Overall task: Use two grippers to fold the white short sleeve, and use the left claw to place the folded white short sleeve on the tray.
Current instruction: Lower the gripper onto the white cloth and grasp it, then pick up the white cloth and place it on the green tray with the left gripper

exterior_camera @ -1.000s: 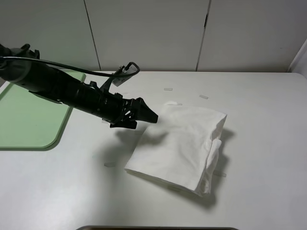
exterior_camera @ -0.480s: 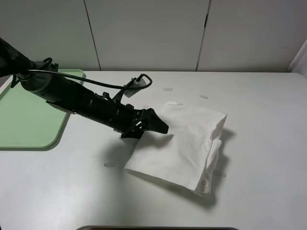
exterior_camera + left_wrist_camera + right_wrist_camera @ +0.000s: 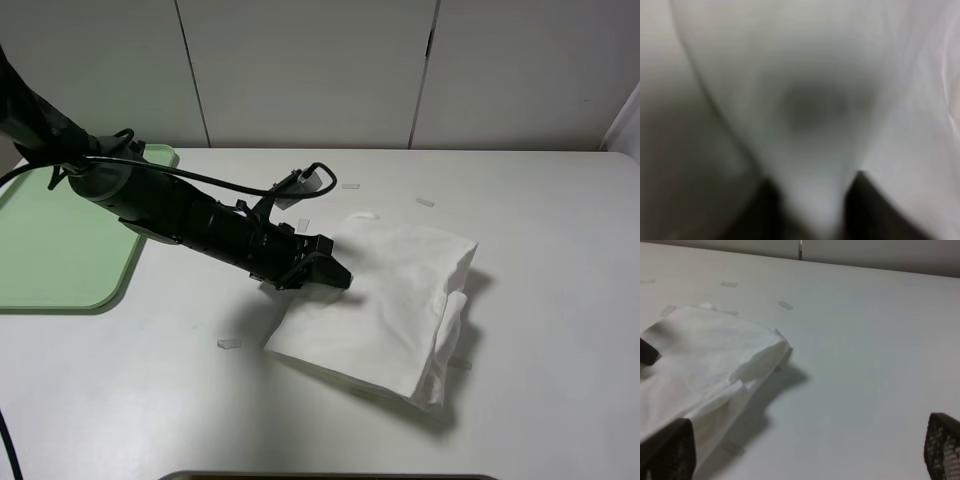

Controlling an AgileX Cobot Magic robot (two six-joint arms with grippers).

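Observation:
The white short sleeve [image 3: 390, 300] lies folded into a thick rectangle on the white table, right of centre. It also shows in the right wrist view [image 3: 700, 355] and fills the blurred left wrist view [image 3: 810, 100]. My left gripper [image 3: 328, 272] reaches in low from the left, its tips at the shirt's left edge. In the left wrist view, cloth sits between its two dark fingertips [image 3: 765, 210], which stand apart. The right gripper [image 3: 805, 455] is open and empty, away from the shirt, and out of the high view. The pale green tray [image 3: 60, 250] lies at the far left.
Small pale tape strips [image 3: 350, 186] lie scattered on the table [image 3: 540, 260], one [image 3: 229, 343] near the shirt's front left corner. The left arm's cable [image 3: 200, 180] loops above the arm. White wall panels stand behind the table.
My left arm has moved right and down, from above the table left of the shirt to the shirt's left edge. The shirt's left edge has shifted slightly.

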